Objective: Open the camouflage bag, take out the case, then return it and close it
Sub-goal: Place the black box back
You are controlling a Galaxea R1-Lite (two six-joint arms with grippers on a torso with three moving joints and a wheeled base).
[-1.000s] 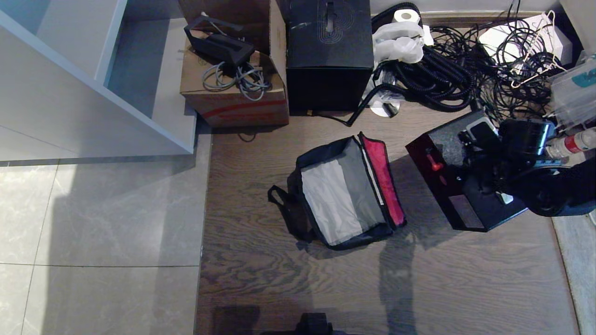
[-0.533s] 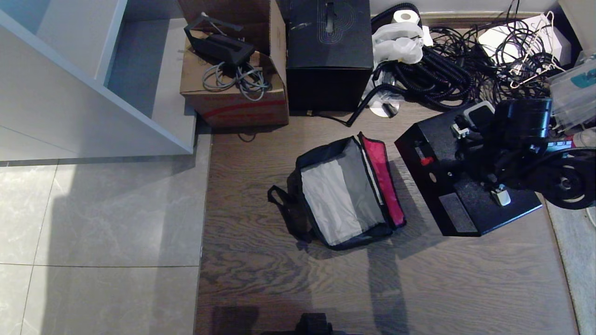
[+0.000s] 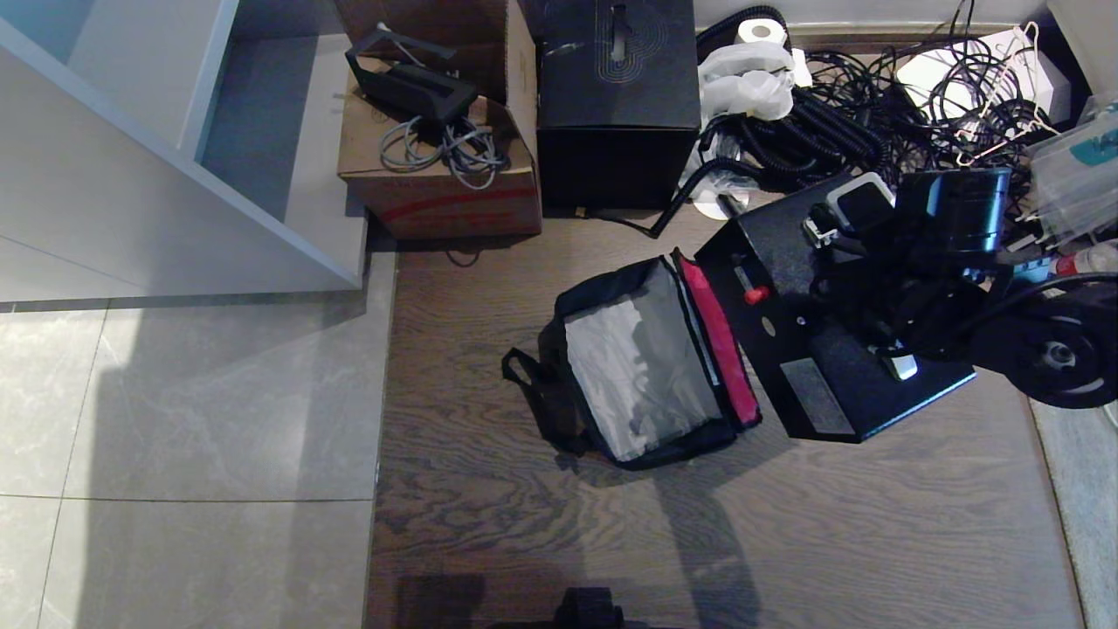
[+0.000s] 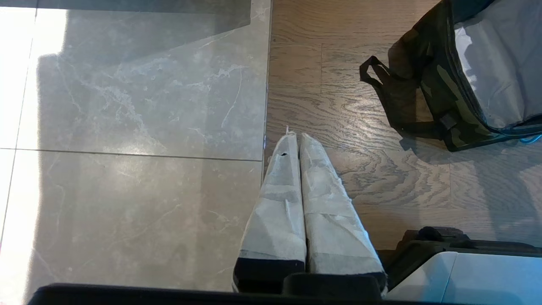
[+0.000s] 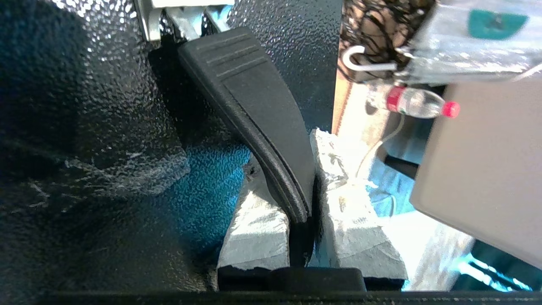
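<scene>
Now camouflage bag (image 3: 642,367) gapes; case (image 3: 803,341) outside.

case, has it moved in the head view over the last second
Yes. The case, held by the right tool, has shifted left toward the open camouflage bag, which stayed put; its corner now overlaps the bag's red edge.

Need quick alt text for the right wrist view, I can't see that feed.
The right end effector is clamped on the black handle of the case, one padded finger on each side. Beyond the case lies a clear bottle with a red cap.
</scene>
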